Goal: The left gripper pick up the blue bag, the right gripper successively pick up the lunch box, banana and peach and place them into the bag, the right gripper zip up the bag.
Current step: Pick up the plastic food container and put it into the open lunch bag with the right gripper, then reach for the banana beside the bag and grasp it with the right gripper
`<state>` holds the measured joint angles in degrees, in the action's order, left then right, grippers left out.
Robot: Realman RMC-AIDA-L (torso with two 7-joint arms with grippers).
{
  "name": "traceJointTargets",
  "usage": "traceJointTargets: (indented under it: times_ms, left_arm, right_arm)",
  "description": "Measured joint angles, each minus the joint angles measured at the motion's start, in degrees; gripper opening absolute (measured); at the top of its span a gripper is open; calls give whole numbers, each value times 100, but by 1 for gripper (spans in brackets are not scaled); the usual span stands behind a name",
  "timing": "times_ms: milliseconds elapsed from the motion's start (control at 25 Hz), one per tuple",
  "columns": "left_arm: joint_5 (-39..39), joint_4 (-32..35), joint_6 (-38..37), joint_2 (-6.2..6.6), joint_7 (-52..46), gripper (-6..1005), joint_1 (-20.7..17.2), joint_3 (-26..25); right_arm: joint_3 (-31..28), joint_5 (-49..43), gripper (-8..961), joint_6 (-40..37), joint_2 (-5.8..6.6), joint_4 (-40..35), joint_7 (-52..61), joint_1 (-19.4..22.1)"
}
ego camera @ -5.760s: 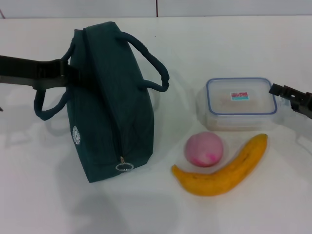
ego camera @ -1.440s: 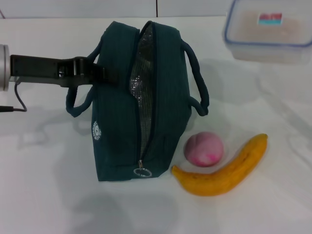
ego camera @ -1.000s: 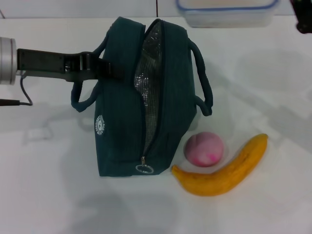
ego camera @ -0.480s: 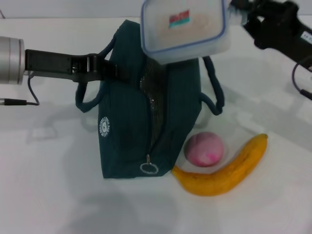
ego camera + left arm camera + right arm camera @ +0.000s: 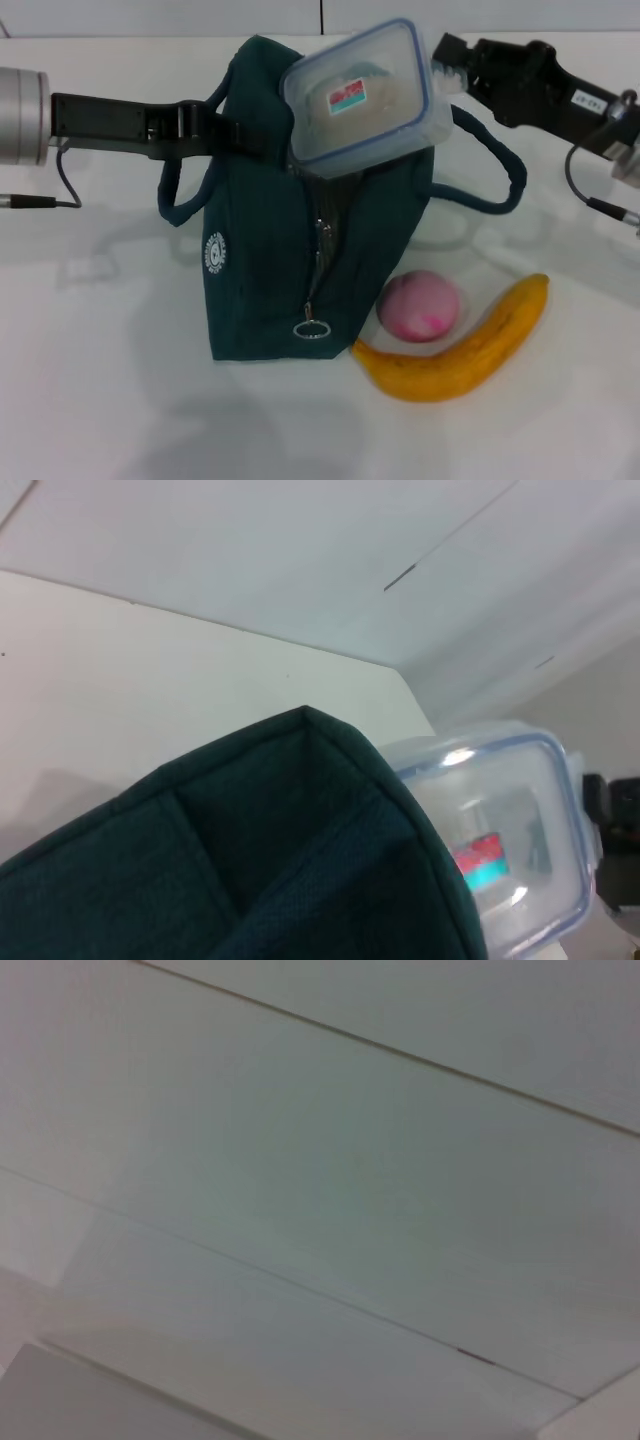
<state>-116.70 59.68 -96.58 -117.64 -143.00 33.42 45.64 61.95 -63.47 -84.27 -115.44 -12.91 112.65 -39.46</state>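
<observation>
You have 1 of 3 items in transit and none yet in the bag.

The left gripper (image 5: 228, 135) reaches in from the left and is closed on the bag (image 5: 262, 260) at its far left edge, beside the left handle loop, holding it up on the table (image 5: 100, 380). The bag's zip is undone along the top; the ring pull (image 5: 312, 329) hangs at the near end.

The right gripper (image 5: 447, 72) comes in from the far right, clamped on the right end of the box (image 5: 357, 97). The box is tilted, lid towards the camera, its lower edge at or just inside the bag's far opening. How deep it sits you cannot tell from the head view. The left wrist view shows the box (image 5: 505, 840) just beyond the bag's corner (image 5: 300, 830). The right wrist view shows only blank wall.

The peach (image 5: 419, 306) lies on the table just right of the bag's near end. The banana (image 5: 460, 345) curves round the peach's near side, its near tip close to the bag.

Outstanding, in my judgement: seat and release the box, load the banana, load the peach, close the zip. Roughly a quarter of the job is complete.
</observation>
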Motion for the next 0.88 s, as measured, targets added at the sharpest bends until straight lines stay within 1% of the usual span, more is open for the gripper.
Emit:
traceJointTargets:
  times_ms: [80,160,320,520,760,880]
  left_arm:
    - [2,0,0,0,0,30,11,-3]
    - [2,0,5,2,1,30,20,-16]
    - [6,0,13,-1,1,30,26,-19]
    - [8,0,51,-3,9,30,11,-27]
    - [-8,-23,256,6,151,29,-98,-32]
    - [-13,-177,354,42,253,30,-115,-37]
  right_arm:
    - [-4,11,235,43,-16,-41,-3,-32]
    - [-19,37,238,109,-41,-117,-2,-154]
    - [-26,56,246,78,-48,-111,28,-271]
    - [-32,125,256,127,-68,-84,0,-292]
    - [11,188,520,88,-38,-284,-106,-266]
    - [40,163,563,29,0,-474,-314,-164]
